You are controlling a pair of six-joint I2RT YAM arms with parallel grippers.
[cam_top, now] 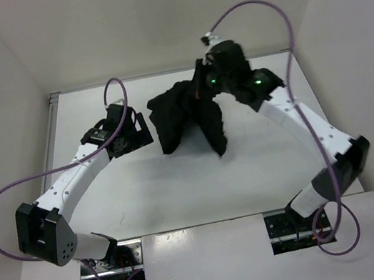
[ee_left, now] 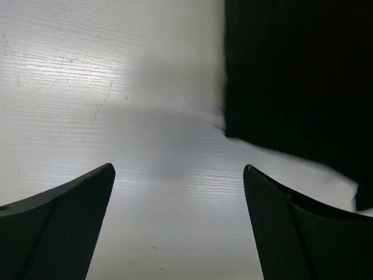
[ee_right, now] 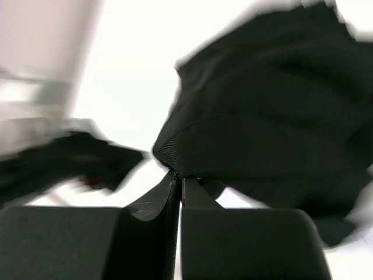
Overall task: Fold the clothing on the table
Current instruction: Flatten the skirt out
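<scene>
right claw (ee_right: 179, 185) pinched tight on a fold of the clothing (ee_right: 262, 116); left claw (ee_left: 179, 169) spread wide well above the table (ee_left: 70, 116), clothing edge ahead to its right

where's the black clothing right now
In the top view the clothing hangs far-centre over the table, pinched by the right gripper, just right of the open left gripper.

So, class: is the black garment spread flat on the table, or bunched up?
Bunched up: the clothing hangs in crumpled, uneven lobes, its edge pinched in the shut right gripper.
</scene>
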